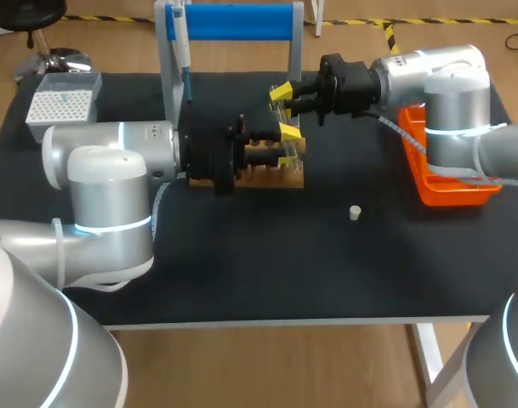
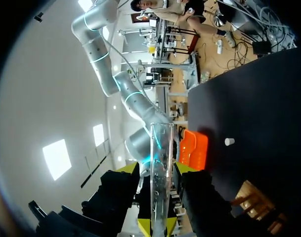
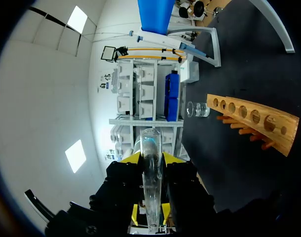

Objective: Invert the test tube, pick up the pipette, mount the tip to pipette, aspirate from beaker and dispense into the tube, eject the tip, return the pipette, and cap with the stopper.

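Right hand (image 3: 150, 159) pinches test tube (image 3: 151, 140), lower centre; left hand (image 2: 159, 169) around it too, grip not clear. Likely glass: light, slippery, fragile; hold mid-body, gently.

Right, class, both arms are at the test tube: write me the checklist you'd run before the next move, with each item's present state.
1. Left jaws closed on the test tube from two sides: not yet, still closing.
2. Right jaws closed on the tube: ok.
3. Holes of the wooden rack free: ok.
4. Stopper lying apart on the table: ok.
5. Pipette hanging on its stand: ok.
6. Liquid in the beaker: cannot tell.
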You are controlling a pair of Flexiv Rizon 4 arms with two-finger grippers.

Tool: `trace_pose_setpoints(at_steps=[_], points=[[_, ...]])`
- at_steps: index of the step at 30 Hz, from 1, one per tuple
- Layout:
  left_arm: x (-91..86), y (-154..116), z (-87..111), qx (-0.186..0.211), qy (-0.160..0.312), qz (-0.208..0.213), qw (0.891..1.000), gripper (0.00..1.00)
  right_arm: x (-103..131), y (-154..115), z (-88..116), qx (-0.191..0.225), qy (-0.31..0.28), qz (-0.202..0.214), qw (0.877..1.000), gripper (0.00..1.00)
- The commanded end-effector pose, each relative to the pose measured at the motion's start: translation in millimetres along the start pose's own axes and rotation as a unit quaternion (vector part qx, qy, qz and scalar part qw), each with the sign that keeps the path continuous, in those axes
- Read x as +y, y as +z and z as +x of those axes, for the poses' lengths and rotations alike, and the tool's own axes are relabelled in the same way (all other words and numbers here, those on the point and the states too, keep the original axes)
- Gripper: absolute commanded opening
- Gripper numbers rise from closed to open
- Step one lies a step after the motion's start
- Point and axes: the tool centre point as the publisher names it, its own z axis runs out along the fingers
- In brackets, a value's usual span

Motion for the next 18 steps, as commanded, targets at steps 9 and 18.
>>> trace_pose_setpoints(at_steps=[9, 18], points=[[1.5, 3.1, 0.8, 0.014, -0.003, -0.007, 1.0, 0.0, 0.3, -0.8, 0.7, -0.002, 0.0, 0.001, 1.0, 1.0], [3.4, 2.1, 0.9, 0.012, -0.017, -0.011, 1.0, 0.0, 0.3, -0.8, 0.7, -0.002, 0.0, 0.001, 1.0, 1.0]])
